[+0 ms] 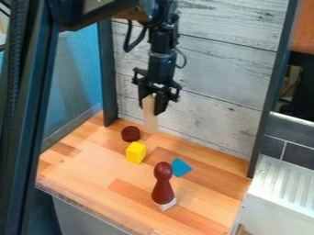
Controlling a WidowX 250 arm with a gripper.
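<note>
The black gripper (151, 104) hangs down near the back wall, above the rear of the wooden table. Its fingers are shut on a pale wooden block (149, 114), long and upright, whose lower part extends below the fingertips. Below and left of it lies a dark red rounded piece (131, 133). A yellow block (136, 152) rests just in front of that piece. To the right is a blue angular block (180, 167). Nearer the front, a dark red pin-shaped piece with a rounded head (163, 189) stands at a white block (167, 204), which shows at its base.
The wooden table (86, 165) has a whitewashed plank wall (215, 64) behind it and a blue panel (73, 78) at the left. Dark posts stand at both sides, with a thick one in the left foreground. A white ridged surface (282, 193) lies beyond the right edge.
</note>
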